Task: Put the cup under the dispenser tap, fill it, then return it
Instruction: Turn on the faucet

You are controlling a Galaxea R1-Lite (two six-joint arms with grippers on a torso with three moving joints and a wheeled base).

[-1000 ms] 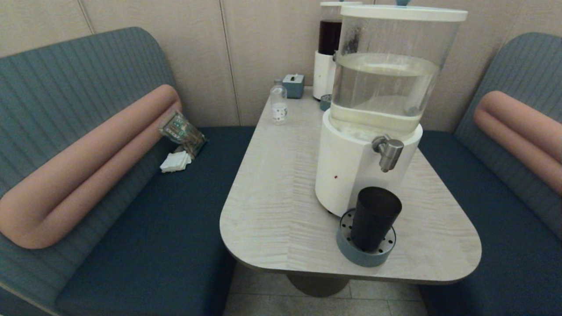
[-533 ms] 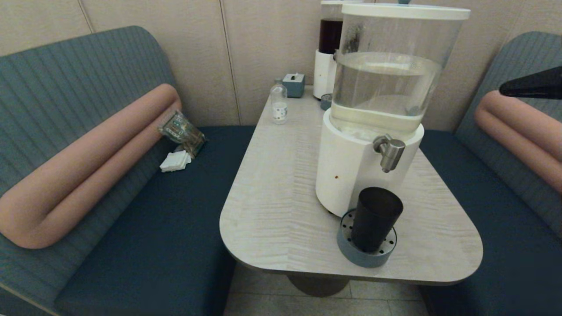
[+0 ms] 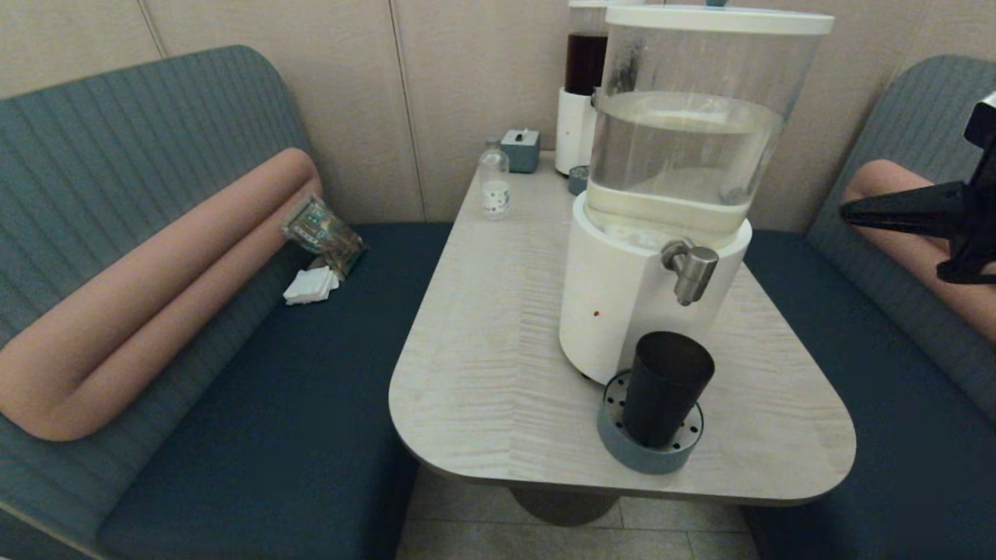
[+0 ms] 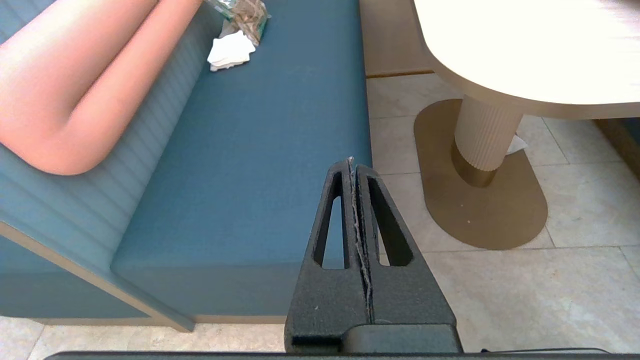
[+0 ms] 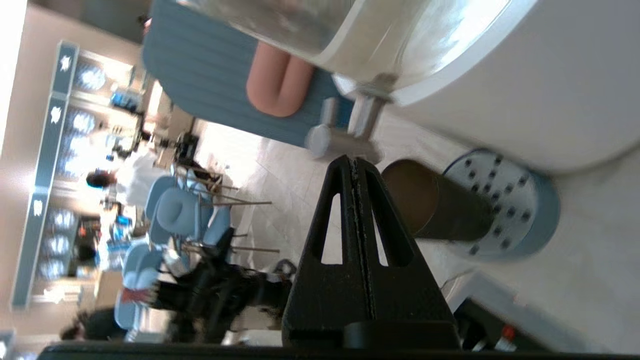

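head view shows the cup (image 3: 666,389) standing on the blue perforated drip tray (image 3: 615,435), below the dispenser tap (image 3: 691,268). right gripper (image 3: 848,210), fingers pressed together, hangs well off to the right; left gripper (image 4: 353,165), also closed, is parked over the edge of the left bench. likely light, smooth plastic: grasp mid-wall, gently.

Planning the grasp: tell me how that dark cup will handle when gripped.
The cup is probably light; whether it holds liquid cannot be told. Tall, narrow and standing on the perforated drip tray, it may tip if nudged. Its smooth tapered wall could slip upward in a squeeze.
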